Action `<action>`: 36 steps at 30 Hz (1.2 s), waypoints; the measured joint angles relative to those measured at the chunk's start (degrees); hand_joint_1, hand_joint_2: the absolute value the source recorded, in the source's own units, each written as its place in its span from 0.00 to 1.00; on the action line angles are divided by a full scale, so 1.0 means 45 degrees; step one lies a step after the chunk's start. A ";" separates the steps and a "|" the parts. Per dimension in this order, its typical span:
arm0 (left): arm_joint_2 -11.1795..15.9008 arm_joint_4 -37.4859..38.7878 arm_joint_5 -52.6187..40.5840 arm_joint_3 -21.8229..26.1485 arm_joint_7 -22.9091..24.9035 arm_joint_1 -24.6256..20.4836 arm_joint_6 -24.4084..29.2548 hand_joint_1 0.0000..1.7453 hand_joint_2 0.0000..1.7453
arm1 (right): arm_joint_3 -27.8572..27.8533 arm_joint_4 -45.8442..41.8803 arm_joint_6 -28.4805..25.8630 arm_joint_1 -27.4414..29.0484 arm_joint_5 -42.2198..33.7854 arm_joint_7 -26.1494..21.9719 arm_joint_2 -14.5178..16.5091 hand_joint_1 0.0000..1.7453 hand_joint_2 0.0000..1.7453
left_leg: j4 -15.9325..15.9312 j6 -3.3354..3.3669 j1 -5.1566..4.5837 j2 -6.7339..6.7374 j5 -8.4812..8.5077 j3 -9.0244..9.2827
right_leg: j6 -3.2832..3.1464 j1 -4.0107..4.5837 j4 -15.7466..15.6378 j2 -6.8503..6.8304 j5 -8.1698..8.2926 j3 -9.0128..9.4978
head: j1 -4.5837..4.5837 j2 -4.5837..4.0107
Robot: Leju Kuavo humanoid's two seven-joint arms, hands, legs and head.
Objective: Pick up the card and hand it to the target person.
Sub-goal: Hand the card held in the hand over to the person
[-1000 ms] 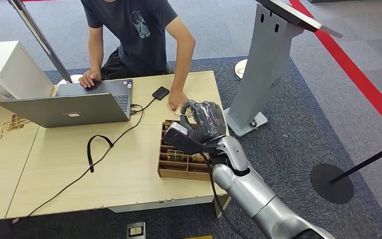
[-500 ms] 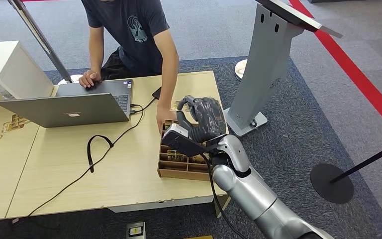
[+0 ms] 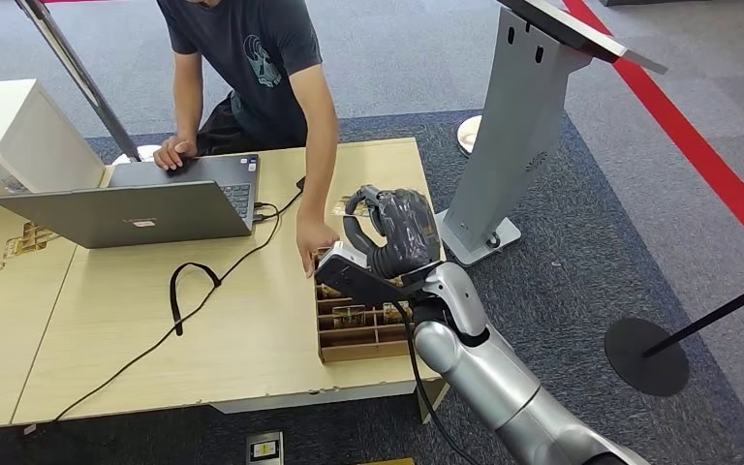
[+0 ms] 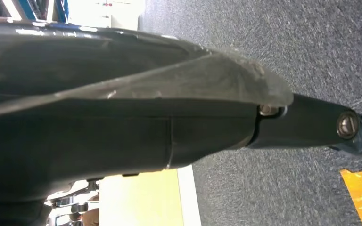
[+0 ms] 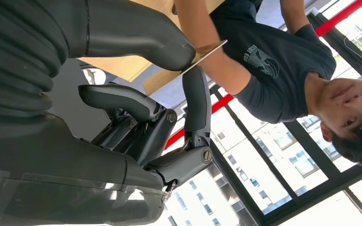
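Note:
My right hand (image 3: 389,235) hovers above the far end of a wooden divider box (image 3: 368,351) on the light table (image 3: 155,349). The right wrist view shows the thin card (image 5: 209,49) edge-on, pinched between the thumb (image 5: 136,33) and a dark finger (image 5: 195,99). A person in a dark T-shirt (image 3: 252,68) leans over from the table's far side. One of their hands (image 3: 315,254) touches the box's far left corner, just left of my hand; the other rests on the laptop. My left hand (image 4: 311,127) hangs over grey carpet, a finger stretched out and nothing in it.
An open laptop (image 3: 145,208) and a looping black cable (image 3: 203,281) lie left of the box. More cards (image 3: 349,312) stand in the box's slots. A grey kiosk stand (image 3: 513,136) rises to the right of the table, with a stanchion base (image 3: 646,356) farther right.
The person's hand slid from the far table edge to the box's corner and pushed the box toward the near edge. My right hand with the card barely moved.

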 joint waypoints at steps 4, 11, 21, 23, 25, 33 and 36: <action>0.0002 0.0000 0.0000 0.0000 0.0000 0.0000 0.0000 0.00 0.00 | 0.0000 0.0000 0.0000 0.0003 0.0000 0.0000 0.0000 1.00 1.00 | 0.0000 0.0000 0.0000 0.0000 0.0000 0.0000 | 0.0000 0.0000 0.0000 0.0000 0.0000 0.0000 | 0.0001 0.0000; 0.0001 0.0000 0.0000 0.0000 0.0000 0.0001 0.0000 0.00 0.00 | 0.0000 0.0000 0.0000 0.0007 0.0000 0.0000 0.0000 1.00 1.00 | 0.0000 0.0000 0.0000 0.0000 0.0000 0.0001 | 0.0000 0.0000 0.0000 0.0000 0.0000 0.0000 | 0.0000 0.0000; 0.0002 0.0000 0.0000 0.0000 0.0000 0.0002 0.0000 0.00 0.00 | 0.0011 -0.0005 0.0000 0.0025 0.0000 -0.0014 0.0000 1.00 1.00 | 0.0000 0.0000 0.0000 0.0000 0.0000 0.0001 | 0.0000 0.0000 0.0000 0.0000 0.0000 0.0002 | 0.0002 0.0000; 0.0001 0.0000 0.0000 0.0000 0.0000 0.0002 0.0000 0.00 0.00 | 0.0011 -0.0005 0.0000 0.0033 0.0000 -0.0012 0.0000 1.00 1.00 | 0.0000 0.0000 0.0000 0.0000 0.0001 0.0001 | 0.0000 0.0000 0.0000 0.0000 0.0001 0.0001 | 0.0002 0.0000; 0.0000 0.0000 0.0000 0.0000 0.0000 0.0002 0.0000 0.00 0.00 | 0.0010 -0.0005 0.0000 0.0036 0.0000 -0.0010 0.0000 1.00 1.00 | 0.0000 0.0000 0.0000 0.0000 0.0001 0.0000 | 0.0000 0.0000 0.0000 0.0000 0.0000 0.0001 | 0.0002 0.0000; 0.0002 0.0000 0.0000 0.0000 0.0000 0.0002 0.0000 0.00 0.00 | 0.0010 -0.0005 0.0000 0.0039 0.0000 -0.0010 -0.0005 1.00 1.00 | 0.0000 0.0000 0.0000 0.0000 0.0000 -0.0001 | 0.0000 0.0000 0.0000 0.0000 0.0000 0.0000 | 0.0002 0.0000; 0.0001 0.0000 0.0001 0.0000 0.0000 0.0002 0.0000 0.00 0.00 | 0.0011 -0.0005 0.0001 0.0040 -0.0001 -0.0010 -0.0005 0.50 1.00 | 0.0000 0.0000 0.0000 0.0000 0.0000 -0.0001 | 0.0000 0.0000 0.0001 0.0000 0.0000 0.0001 | 0.0002 0.0000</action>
